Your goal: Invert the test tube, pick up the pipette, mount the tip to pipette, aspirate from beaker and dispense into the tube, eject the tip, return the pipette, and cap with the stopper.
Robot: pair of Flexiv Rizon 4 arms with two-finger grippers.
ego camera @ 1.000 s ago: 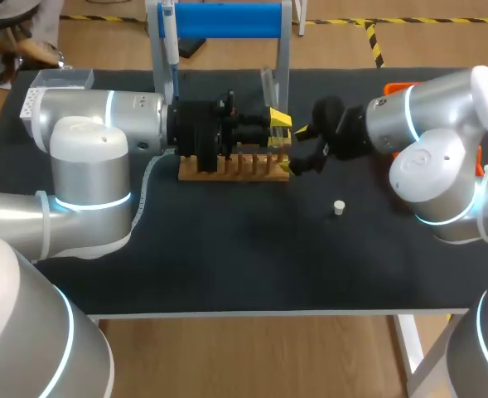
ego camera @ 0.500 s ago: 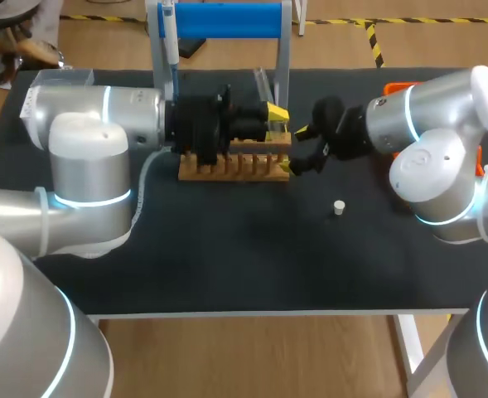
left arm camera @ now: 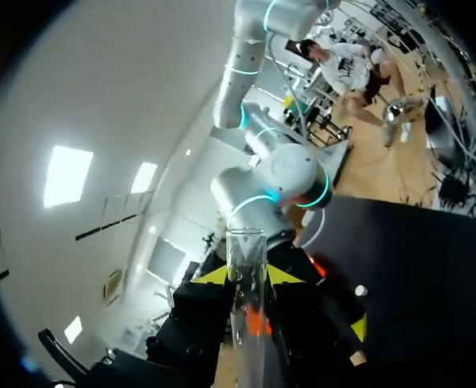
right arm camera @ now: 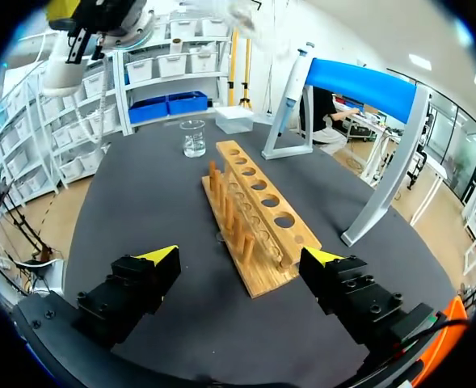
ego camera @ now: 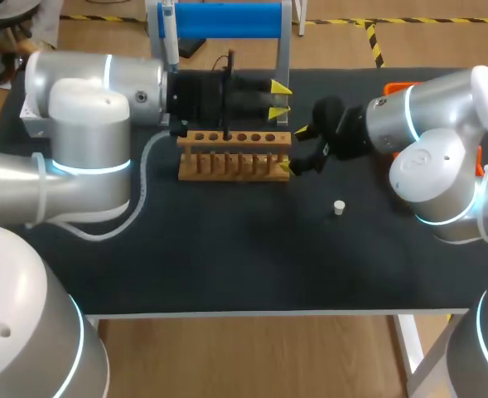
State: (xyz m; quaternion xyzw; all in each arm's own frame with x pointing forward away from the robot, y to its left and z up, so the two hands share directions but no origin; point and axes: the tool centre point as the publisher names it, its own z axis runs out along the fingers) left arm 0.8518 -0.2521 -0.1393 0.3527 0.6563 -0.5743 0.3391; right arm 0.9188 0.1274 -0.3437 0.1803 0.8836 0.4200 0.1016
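Our left gripper (left arm camera: 242, 277) clamps a clear glass test tube (left arm camera: 246, 311); our right gripper (right arm camera: 242, 255) stands spread before the holed wooden rack (right arm camera: 258, 217).

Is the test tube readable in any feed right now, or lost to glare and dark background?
Left wrist view: the tube stands out, held in the left claw, its rim catching light. Head view: it is only faint between the black claw's yellow tips. Right wrist view: evenly lit, rack plain.
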